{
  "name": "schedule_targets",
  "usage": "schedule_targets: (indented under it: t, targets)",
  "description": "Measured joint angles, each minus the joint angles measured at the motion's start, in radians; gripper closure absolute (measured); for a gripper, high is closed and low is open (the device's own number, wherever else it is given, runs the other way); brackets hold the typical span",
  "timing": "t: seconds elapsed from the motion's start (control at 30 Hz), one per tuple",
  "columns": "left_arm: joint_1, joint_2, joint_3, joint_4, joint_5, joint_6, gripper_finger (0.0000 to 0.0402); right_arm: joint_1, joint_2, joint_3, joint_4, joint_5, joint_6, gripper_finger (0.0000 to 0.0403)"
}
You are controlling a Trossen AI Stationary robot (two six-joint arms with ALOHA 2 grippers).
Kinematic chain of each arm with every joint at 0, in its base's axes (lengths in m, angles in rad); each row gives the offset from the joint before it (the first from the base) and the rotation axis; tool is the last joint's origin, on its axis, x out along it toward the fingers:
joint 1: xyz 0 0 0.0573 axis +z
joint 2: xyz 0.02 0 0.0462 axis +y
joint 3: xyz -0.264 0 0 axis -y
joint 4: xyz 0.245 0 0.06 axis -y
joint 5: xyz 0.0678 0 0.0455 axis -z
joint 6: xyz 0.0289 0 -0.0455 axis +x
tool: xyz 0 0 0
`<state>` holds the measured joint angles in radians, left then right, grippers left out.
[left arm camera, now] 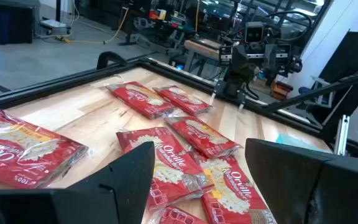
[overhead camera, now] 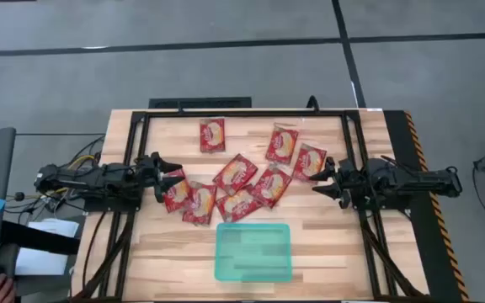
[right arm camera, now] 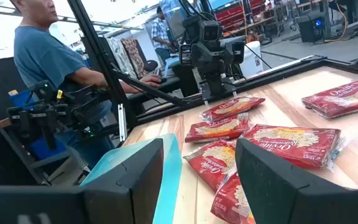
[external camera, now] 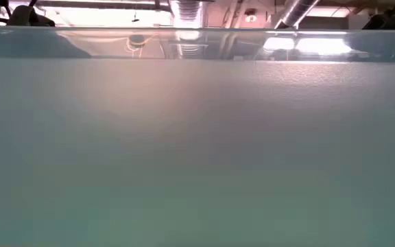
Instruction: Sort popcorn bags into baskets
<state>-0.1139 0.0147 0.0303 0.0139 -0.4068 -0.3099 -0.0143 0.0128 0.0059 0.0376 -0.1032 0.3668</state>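
Popcorn bags (overhead camera: 241, 187) lie scattered mid-desk (overhead camera: 327, 252), far of the teal basket (overhead camera: 253, 252); left gripper (overhead camera: 175, 177) and right gripper (overhead camera: 320, 179) flank them, fingers apart.

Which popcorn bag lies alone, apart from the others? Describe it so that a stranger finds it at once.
Start at the wooden table seen from above, with the teal basket at its near edge. Go straight across to the far edge, a little toward the left arm's side. There lies one red popcorn bag, upright in the picture; unlike the clustered bags, it touches none.
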Motion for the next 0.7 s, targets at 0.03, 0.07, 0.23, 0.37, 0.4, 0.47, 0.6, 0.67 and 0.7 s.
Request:
schedule_targets:
  t: [0.03,0.07,0.23,0.37,0.4,0.47,0.6,0.67,0.7]
  targets:
    - [0.000,0.000,0.000,0.000,0.000,0.000,0.0161,0.000,0.000,0.000,0.000,0.000,0.000,0.0177]
    - [0.000,0.000,0.000,0.000,0.000,0.000,0.0161,0.000,0.000,0.000,0.000,0.000,0.000,0.0177]
    - [0.000,0.000,0.000,0.000,0.000,0.000,0.0161,0.000,0.000,0.000,0.000,0.000,0.000,0.0177]
    - [0.000,0.000,0.000,0.000,0.000,0.000,0.0161,0.000,0.000,0.000,0.000,0.000,0.000,0.0176]
    - [0.000,0.000,0.000,0.000,0.000,0.000,0.0161,0.000,0.000,0.000,0.000,0.000,0.000,0.0176]
    - [0.000,0.000,0.000,0.000,0.000,0.000,0.0161,0.000,0.000,0.000,0.000,0.000,0.000,0.0175]
    - [0.000,0.000,0.000,0.000,0.000,0.000,0.0161,0.000,0.000,0.000,0.000,0.000,0.000,0.0177]
    - [0.000,0.000,0.000,0.000,0.000,0.000,0.0161,0.000,0.000,0.000,0.000,0.000,0.000,0.0178]
    - [0.000,0.000,0.000,0.000,0.000,0.000,0.0161,0.000,0.000,0.000,0.000,0.000,0.000,0.0179]
